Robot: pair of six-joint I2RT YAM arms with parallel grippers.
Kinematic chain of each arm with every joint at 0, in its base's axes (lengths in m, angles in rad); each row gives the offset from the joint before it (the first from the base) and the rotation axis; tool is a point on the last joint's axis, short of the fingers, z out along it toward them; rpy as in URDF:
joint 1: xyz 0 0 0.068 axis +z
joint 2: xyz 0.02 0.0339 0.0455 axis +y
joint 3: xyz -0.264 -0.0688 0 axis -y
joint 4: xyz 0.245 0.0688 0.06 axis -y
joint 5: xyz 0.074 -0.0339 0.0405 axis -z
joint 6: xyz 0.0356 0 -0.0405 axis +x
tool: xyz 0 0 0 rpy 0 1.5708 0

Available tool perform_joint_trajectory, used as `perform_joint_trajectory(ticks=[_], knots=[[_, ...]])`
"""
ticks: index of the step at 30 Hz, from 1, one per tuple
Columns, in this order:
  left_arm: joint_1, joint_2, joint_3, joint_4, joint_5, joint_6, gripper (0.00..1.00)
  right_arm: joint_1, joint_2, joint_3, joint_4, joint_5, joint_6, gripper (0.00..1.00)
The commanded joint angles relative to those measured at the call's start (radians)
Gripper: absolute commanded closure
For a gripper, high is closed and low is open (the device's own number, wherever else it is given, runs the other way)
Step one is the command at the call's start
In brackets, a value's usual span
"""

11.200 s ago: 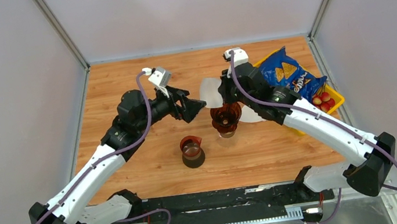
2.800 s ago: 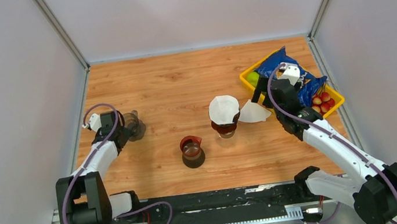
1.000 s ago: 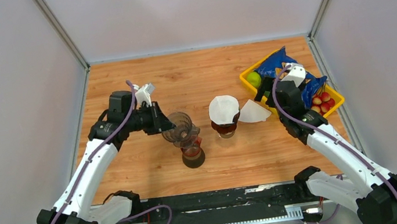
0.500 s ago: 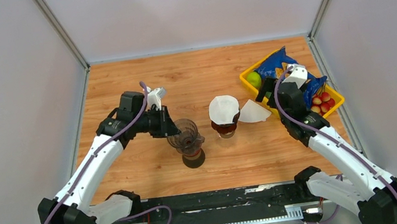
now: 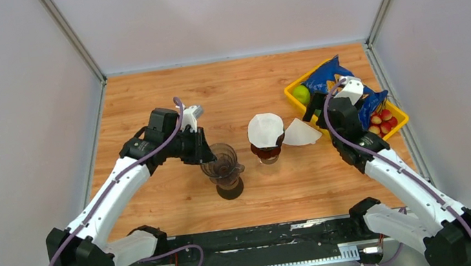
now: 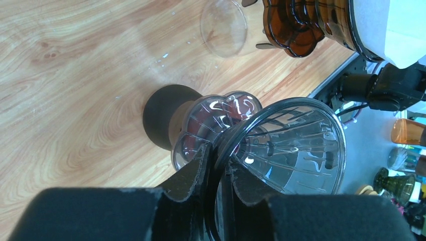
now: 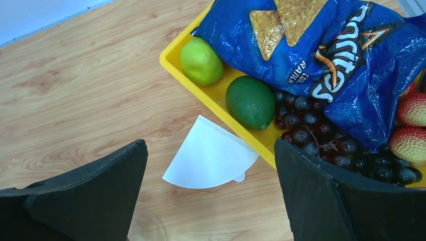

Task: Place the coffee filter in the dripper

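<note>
Now the left arm (image 5: 112, 192) reaches inward, jaws pinching a clear dripper (image 6: 296, 145).

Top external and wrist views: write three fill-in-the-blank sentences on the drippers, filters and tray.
The left gripper grips the clear ribbed plastic dripper by its ___.
The brown dripper holds an open paper filter coloured ___.
A folded paper filter lies on the wooden table beside a fruit tray coloured ___.
Missing words: rim; white; yellow.

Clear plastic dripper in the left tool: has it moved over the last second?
Yes: the clear plastic dripper shifted right and nearer, now over the red glass cup.
</note>
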Motion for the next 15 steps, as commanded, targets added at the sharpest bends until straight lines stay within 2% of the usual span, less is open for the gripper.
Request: perform_joint_trajectory(ticks=[1, 15], knots=[[-0.010, -0.006, 0.042, -0.002, -0.012, 0.020, 0.77, -0.001, -0.007, 0.001, 0.036, 0.013, -0.010, 0.00], [-0.027, 0.009, 0.070, 0.002, -0.009, 0.003, 0.56, 0.000, -0.020, -0.004, 0.035, 0.015, -0.013, 0.00]])
